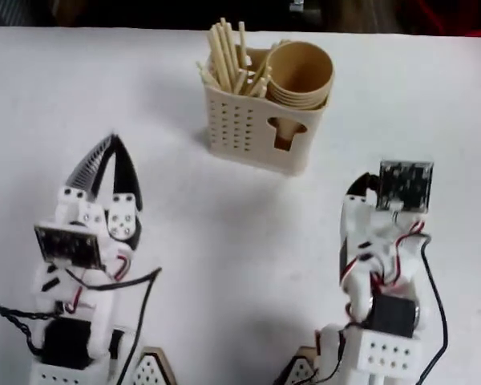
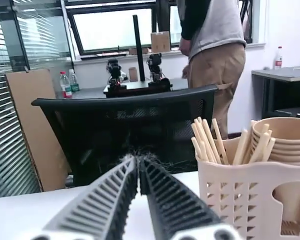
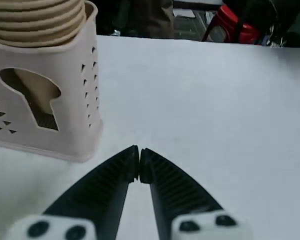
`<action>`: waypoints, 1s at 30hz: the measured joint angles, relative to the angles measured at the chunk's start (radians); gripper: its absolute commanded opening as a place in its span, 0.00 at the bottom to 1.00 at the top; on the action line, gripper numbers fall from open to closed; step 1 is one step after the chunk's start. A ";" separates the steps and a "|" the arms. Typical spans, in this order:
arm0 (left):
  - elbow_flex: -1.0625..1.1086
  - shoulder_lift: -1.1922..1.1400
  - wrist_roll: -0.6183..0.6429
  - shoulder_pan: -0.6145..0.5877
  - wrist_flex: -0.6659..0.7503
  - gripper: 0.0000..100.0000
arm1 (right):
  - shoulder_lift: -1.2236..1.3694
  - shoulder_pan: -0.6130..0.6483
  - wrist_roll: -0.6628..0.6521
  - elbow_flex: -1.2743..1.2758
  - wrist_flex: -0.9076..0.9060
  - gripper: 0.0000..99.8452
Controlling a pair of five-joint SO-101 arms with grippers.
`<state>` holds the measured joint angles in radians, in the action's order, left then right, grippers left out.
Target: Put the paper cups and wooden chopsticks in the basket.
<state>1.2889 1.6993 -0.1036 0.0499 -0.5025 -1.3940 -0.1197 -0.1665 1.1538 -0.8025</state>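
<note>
Basket: cream perforated plastic basket (image 1: 248, 132), matt as I see it.
Cups: tan paper cups (image 1: 302, 74) in the basket, matt.
Chopsticks: pale wooden chopsticks (image 1: 227, 52) in the basket, bare, unvarnished.
Table: white table top (image 1: 80, 96) under the basket, smooth.
Gripper: left gripper (image 2: 138, 160), ribbed black plastic.

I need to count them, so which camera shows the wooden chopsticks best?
The high view: the wooden chopsticks fan out above the basket, beside the paper cups. The left wrist view catches them side-on, overlapping; the right wrist view faces the basket's cup end.
</note>
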 measured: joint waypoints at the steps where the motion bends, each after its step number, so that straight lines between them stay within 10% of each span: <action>1: 0.026 0.031 0.000 0.000 0.000 0.03 | -0.040 0.009 0.000 0.017 -0.003 0.02; 18: 0.407 0.110 -0.046 -0.061 -0.005 0.03 | -0.396 0.221 -0.118 0.166 -0.003 0.02; 30: 0.408 0.112 -0.273 -0.063 -0.351 0.03 | -0.394 0.290 -0.199 0.520 -0.005 0.02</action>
<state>1.6970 1.8113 -0.3767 -0.0130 -0.8539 -1.7883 0.1703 -0.3659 1.6740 -0.8071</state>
